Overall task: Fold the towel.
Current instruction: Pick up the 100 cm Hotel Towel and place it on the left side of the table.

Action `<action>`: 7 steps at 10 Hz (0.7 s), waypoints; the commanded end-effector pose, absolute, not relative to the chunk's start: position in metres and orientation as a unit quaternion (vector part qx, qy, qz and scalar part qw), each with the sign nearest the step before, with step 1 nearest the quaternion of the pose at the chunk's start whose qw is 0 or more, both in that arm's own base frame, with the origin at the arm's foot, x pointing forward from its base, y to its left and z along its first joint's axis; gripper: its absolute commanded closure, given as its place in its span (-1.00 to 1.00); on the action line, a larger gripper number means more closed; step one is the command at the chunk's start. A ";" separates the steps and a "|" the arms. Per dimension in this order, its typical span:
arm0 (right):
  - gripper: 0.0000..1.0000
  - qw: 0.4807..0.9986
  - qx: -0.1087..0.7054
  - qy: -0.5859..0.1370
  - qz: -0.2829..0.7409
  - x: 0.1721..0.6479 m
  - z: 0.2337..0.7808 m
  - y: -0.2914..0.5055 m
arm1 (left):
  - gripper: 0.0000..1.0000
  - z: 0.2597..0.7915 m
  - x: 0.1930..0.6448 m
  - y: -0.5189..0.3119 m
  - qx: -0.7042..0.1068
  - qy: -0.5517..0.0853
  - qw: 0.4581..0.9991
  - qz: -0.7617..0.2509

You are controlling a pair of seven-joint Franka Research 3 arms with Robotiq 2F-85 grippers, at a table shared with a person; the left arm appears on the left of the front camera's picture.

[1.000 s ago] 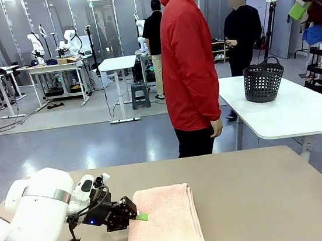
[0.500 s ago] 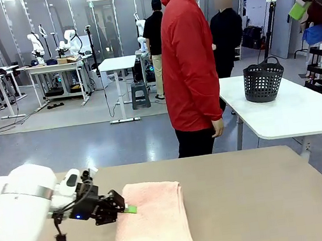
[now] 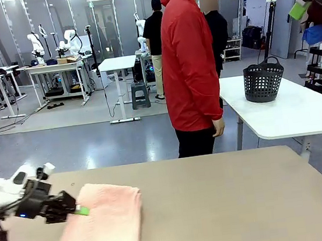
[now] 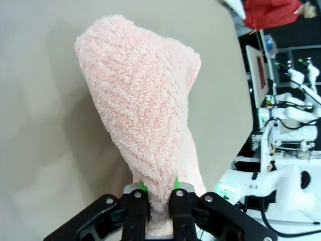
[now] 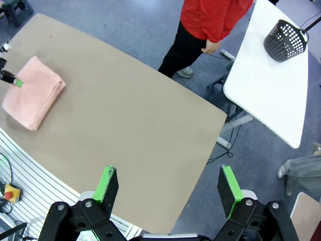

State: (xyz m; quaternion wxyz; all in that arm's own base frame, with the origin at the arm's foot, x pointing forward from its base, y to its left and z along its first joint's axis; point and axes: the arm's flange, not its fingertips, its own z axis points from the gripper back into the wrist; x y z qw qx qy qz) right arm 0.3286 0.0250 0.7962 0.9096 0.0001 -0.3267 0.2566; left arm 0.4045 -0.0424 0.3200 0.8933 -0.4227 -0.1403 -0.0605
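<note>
Terry cloth fills the low left of the front view: the towel [image 3: 101,228], salmon-pink and looped, lies folded into a thick soft-edged rectangle on the tan table [image 3: 230,206], at about 8 o'clock in the picture. The left gripper [image 3: 80,211] reaches in from 9 o'clock, black with a green pad showing, its jaws nearly shut on the towel's left edge. A person in a red jacket [image 3: 188,64] stands at the far side of the table, at 12 o'clock. Beyond, at 2 o'clock, a dark perforated basket [image 3: 264,81] sits on a white table [image 3: 295,110]; the room behind has grey floor and more workbenches.

Left wrist view: the towel [image 4: 145,115] rises from the left gripper [image 4: 159,201] toward 12 o'clock, a plump fold of nubbly loops resting on the smooth matte tabletop. The fingers pinch a thin edge of the cloth between them, close together.

Right wrist view: from high above, the right gripper [image 5: 165,187] hangs with its jaws spread wide, green pads facing, nothing between them. The towel [image 5: 32,98] lies at 9 o'clock near the table's left corner, the basket [image 5: 287,40] at 2 o'clock.
</note>
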 end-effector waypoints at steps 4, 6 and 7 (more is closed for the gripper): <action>-1.00 0.909 -0.001 -0.324 0.262 0.327 0.796 0.024 | 1.00 0.338 0.410 0.084 -0.398 -0.145 0.902 -0.084; -1.00 0.909 -0.001 -0.324 0.262 0.327 0.796 0.024 | 1.00 0.330 0.409 0.127 -0.356 -0.129 0.922 -0.084; -1.00 0.909 -0.001 -0.324 0.262 0.327 0.796 0.024 | 1.00 0.331 0.409 0.142 -0.355 -0.146 0.921 -0.065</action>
